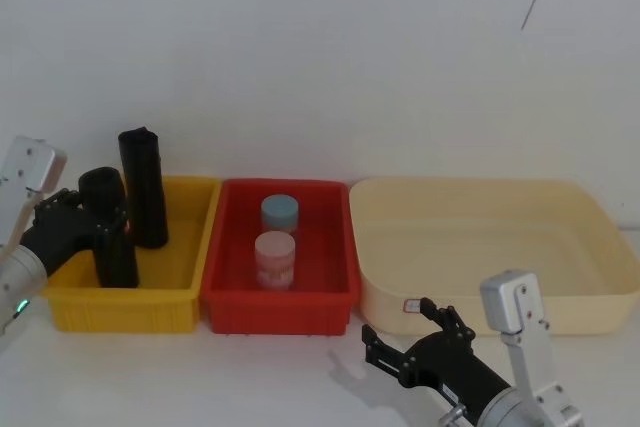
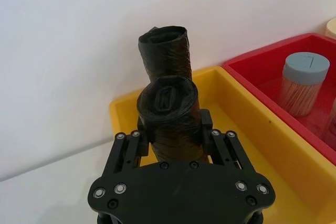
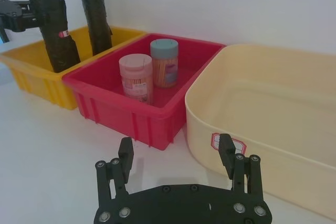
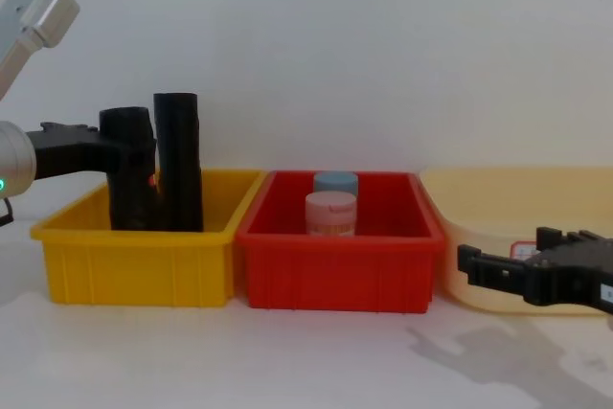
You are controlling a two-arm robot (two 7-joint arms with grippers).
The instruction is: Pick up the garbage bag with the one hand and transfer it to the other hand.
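Fingers (image 2: 223, 148) of left gripper (image 2: 174, 129) pinch the garbage bag (image 1: 112, 247) in the yellow bin (image 1: 120, 309) — lifting may topple the neighbouring roll (image 1: 143, 187). Right gripper (image 3: 175, 144) hangs spread, right of the bin.

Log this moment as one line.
left gripper: shut on red-marked matte black garbage bag roll, standing in yellow plastic bin | right gripper: open, low before cream tub | handover: pending

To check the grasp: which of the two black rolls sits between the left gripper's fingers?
The garbage bag, the shorter roll with a red mark; the left gripper clasps it. The taller plain roll behind stands free.
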